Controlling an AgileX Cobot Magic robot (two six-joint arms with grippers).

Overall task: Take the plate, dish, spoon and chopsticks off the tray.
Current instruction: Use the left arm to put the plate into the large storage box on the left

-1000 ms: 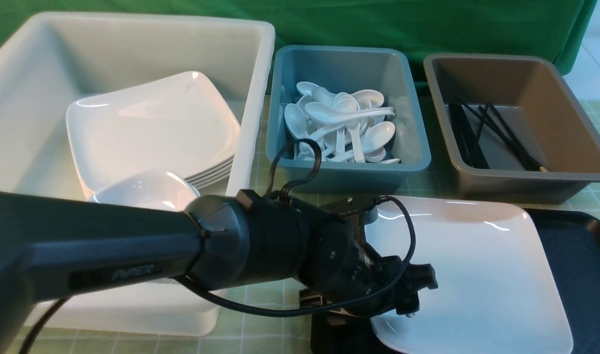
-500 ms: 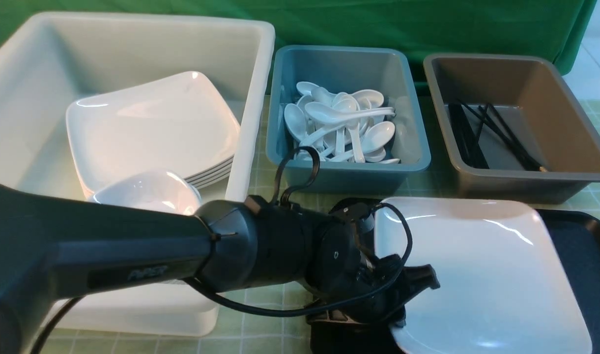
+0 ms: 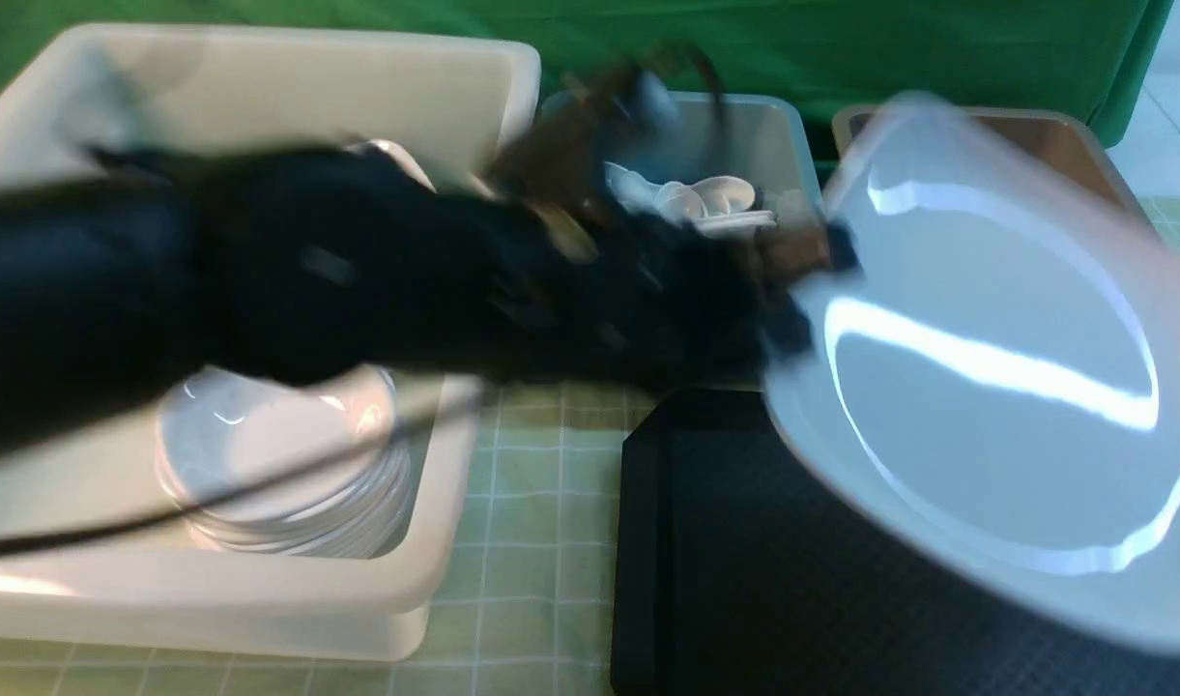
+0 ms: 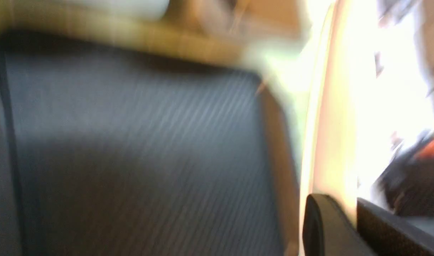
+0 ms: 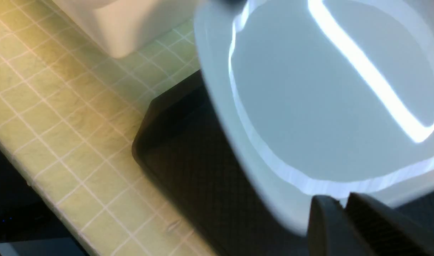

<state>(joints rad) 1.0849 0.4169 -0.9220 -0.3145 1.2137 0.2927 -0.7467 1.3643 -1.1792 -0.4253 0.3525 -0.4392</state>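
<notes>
The large white plate [image 3: 986,387] hangs tilted above the dark tray [image 3: 744,580], its glossy face toward the front camera. My left gripper [image 3: 792,290], blurred by motion, is shut on the plate's left rim. In the left wrist view the rim [image 4: 330,142] runs between the left gripper's [image 4: 339,199] fingers, over the tray [image 4: 131,142]. In the right wrist view my right gripper [image 5: 339,199] is shut on nothing, above the tray [image 5: 188,170]. No dish, spoon or chopsticks show on the tray.
A big cream tub [image 3: 261,48] at left holds stacked white bowls [image 3: 280,474] and plates behind my left arm. Behind the arm and the plate a teal tub [image 3: 783,126] of white cutlery and a brown tub [image 3: 1063,135] partly show. A green checked cloth [image 3: 532,503] covers the table.
The left gripper closed on the plate's left rim, then swung up quickly. The plate rose and tipped, baring the tray's left end.
</notes>
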